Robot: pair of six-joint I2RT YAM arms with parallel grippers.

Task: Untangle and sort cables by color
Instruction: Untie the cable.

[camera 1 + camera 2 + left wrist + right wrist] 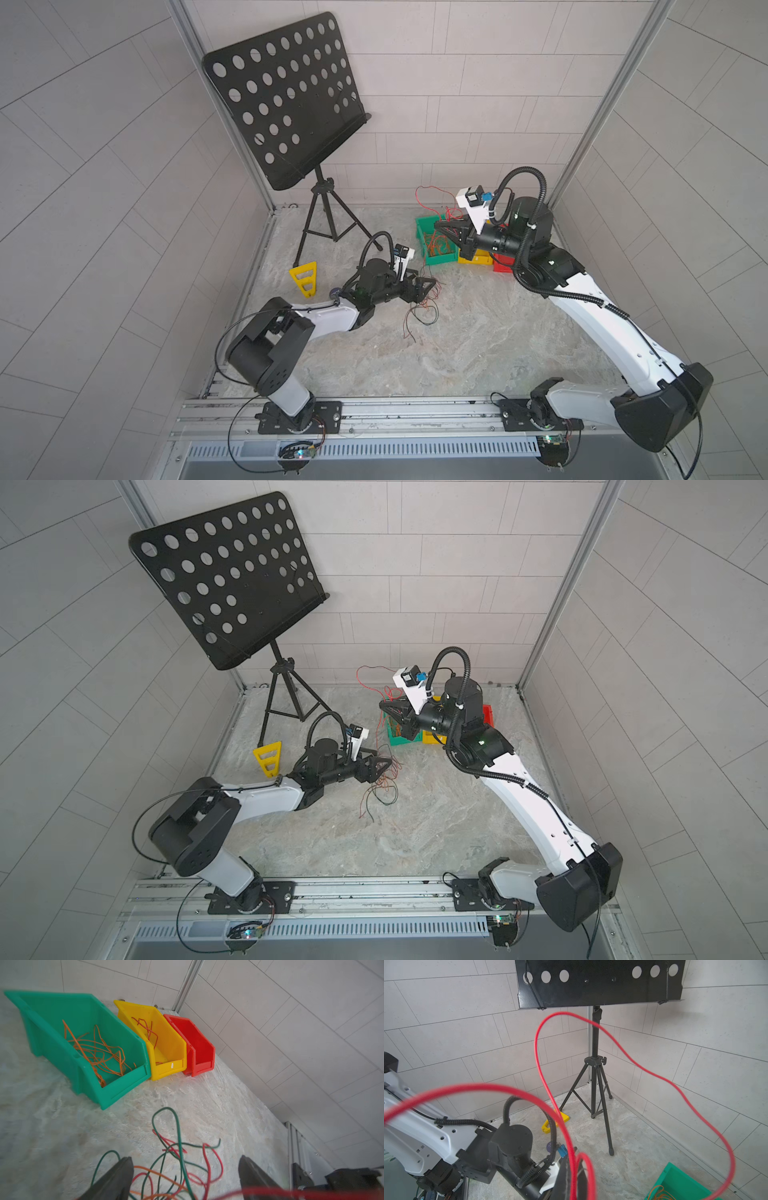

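Three bins: the green bin (52, 995) holds orange cables (97, 1051), the yellow bin (168, 1070) a few strands, the red bin (199, 1068) none. My right end effector (438, 225), pressed together, pinches a red cable (537, 1053) aloft. My left end effector (185, 1158), spread, hovers over the unsorted tangle (424, 307) on the table (478, 353), at 7 o'clock from the green bin.

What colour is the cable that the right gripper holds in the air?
Red; the cable shows best in the right wrist view.
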